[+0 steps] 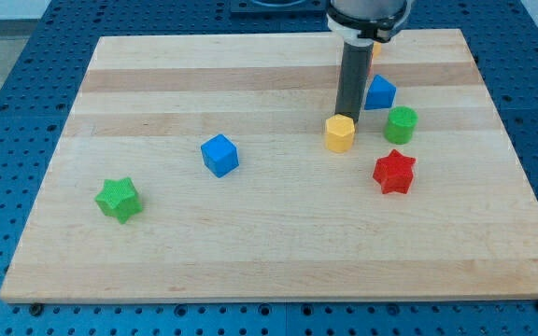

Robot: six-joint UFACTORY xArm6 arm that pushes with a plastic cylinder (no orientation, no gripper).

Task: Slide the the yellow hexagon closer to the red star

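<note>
The yellow hexagon [340, 133] sits on the wooden board right of centre. The red star [394, 172] lies below and to the right of it, a short gap apart. My tip [346, 116] stands right at the hexagon's upper edge, touching or nearly touching it. The rod rises straight up from there toward the view's top.
A green cylinder [401, 124] stands just above the red star. A blue block [379, 92] sits right of the rod. A small yellow piece [376, 49] peeks from behind the arm. A blue cube [219, 155] is at centre-left, a green star [119, 199] at lower left.
</note>
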